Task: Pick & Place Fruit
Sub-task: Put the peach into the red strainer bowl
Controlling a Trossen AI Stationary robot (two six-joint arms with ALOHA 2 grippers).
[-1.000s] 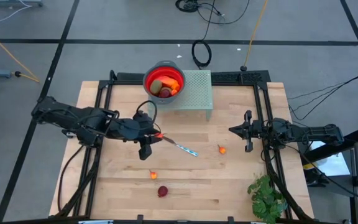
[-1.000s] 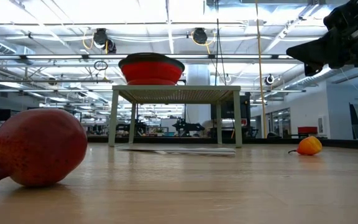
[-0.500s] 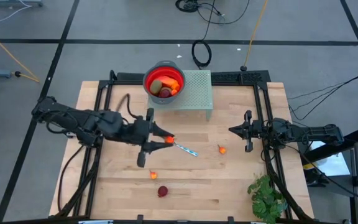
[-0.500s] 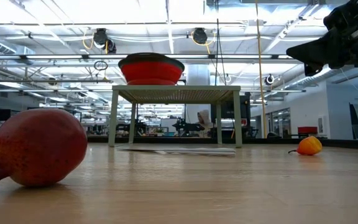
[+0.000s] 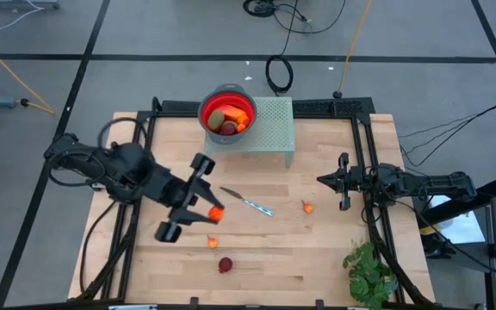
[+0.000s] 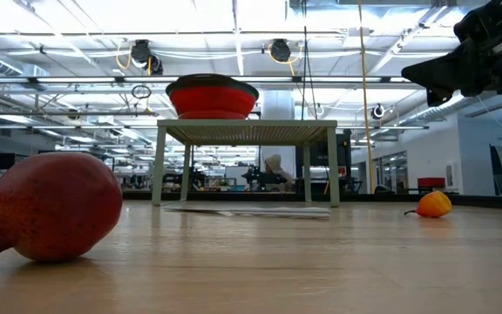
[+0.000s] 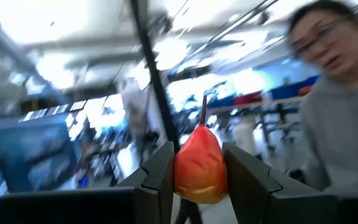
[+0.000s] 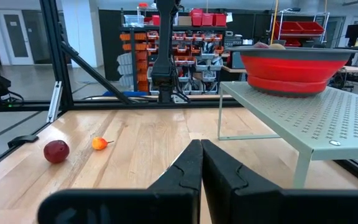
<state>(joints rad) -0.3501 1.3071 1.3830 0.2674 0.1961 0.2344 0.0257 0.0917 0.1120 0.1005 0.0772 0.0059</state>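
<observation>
Pale wooden worktop (image 5: pixel 317 245) with a dark frame around it, on a grey floor with cables. Beyond it, a big bright hall with shelves and ceiling lamps. In the left wrist view, a person in a grey top (image 7: pixel 337 124), blurred.

Landmark: the red bowl (image 5: pixel 227 109), on a pale green stand (image 5: pixel 274 129) at the far edge of the worktop. Some fruit pieces already inside the bowl.

Left gripper (image 5: pixel 203 213) up in the air, in front of the bowl and a bit to its left. Jaws pinching a small orange-red fruit (image 7: pixel 199 167). In the left wrist view, stem end up, long way along the fingers.

Thin silver knife (image 5: pixel 248 202) flat in front of the bowl. Tiny orange piece (image 5: pixel 212 243) further forward, dark red round piece (image 5: pixel 226 264) near the front edge. Another orange piece (image 5: pixel 306 207) off to the bowl's right. Green leafy plant (image 5: pixel 370 271) at the front right corner.

Right gripper (image 5: pixel 320 180) far right of the bowl, jaws pressed together, holding nothing.
</observation>
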